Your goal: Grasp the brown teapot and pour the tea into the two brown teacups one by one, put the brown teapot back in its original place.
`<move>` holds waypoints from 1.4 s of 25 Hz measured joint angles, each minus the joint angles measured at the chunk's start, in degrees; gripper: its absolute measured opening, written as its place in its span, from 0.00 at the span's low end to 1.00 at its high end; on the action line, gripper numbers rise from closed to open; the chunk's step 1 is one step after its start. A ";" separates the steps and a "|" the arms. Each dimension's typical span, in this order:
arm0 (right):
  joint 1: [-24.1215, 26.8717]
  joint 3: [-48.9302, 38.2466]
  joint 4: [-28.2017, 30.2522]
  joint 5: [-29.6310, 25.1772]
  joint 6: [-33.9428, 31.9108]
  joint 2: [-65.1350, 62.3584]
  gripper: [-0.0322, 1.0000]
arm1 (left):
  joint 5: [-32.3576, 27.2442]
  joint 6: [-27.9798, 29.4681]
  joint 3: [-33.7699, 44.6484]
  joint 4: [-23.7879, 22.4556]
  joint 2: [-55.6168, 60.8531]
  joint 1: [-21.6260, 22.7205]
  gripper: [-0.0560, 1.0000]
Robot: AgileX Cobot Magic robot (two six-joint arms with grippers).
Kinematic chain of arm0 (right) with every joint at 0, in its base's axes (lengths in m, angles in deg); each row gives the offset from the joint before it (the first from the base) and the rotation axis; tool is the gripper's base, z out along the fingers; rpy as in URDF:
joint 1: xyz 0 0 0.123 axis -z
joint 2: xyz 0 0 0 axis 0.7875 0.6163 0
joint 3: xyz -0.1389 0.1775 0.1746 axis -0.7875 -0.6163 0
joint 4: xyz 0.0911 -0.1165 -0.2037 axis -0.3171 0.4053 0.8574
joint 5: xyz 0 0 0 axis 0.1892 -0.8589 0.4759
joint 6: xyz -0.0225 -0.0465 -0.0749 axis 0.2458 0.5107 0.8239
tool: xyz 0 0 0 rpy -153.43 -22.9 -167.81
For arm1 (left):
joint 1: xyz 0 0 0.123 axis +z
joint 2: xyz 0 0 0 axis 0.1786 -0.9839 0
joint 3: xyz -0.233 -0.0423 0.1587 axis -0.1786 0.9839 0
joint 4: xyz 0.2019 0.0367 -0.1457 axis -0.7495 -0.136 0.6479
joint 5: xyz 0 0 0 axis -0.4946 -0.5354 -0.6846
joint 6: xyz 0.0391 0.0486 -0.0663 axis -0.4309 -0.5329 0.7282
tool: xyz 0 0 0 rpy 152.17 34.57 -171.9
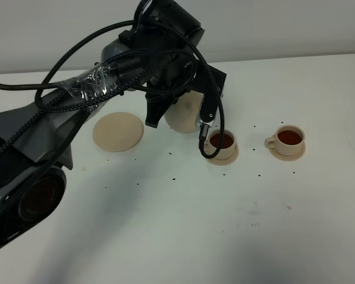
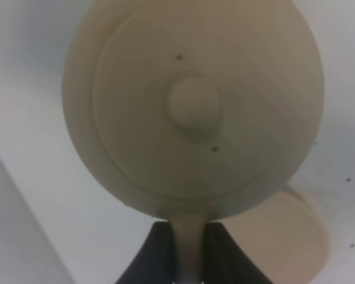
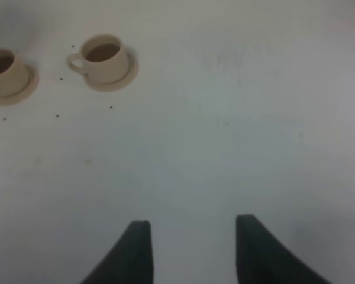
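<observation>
My left gripper (image 2: 189,254) is shut on the loop handle of the brown teapot (image 2: 192,106), whose knobbed lid fills the left wrist view. In the exterior high view the teapot (image 1: 184,113) hangs under the left arm, between the wide round saucer plate (image 1: 118,131) and the nearer teacup (image 1: 221,142). The plate is bare and also shows in the left wrist view (image 2: 293,239). The second teacup (image 1: 287,139) stands further right. Both cups sit on small saucers and hold dark tea. My right gripper (image 3: 192,248) is open and empty over bare table, with both cups (image 3: 103,56) (image 3: 3,68) far from it.
The white table (image 1: 225,225) carries small dark specks around the cups and the plate. The left arm's black cables (image 1: 207,127) loop down close to the nearer cup. A grey wall runs along the back edge.
</observation>
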 joint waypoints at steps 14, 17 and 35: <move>0.00 0.00 0.00 0.00 0.00 0.00 0.36 | -0.99 0.18 0.00 10.64 -1.71 5.48 0.17; 0.00 0.00 0.00 0.00 0.00 0.00 0.36 | -0.08 0.18 0.00 12.36 -2.86 6.13 0.17; 0.00 0.00 0.00 0.00 0.00 0.00 0.36 | 1.56 -1.82 0.00 19.75 -3.23 10.59 0.17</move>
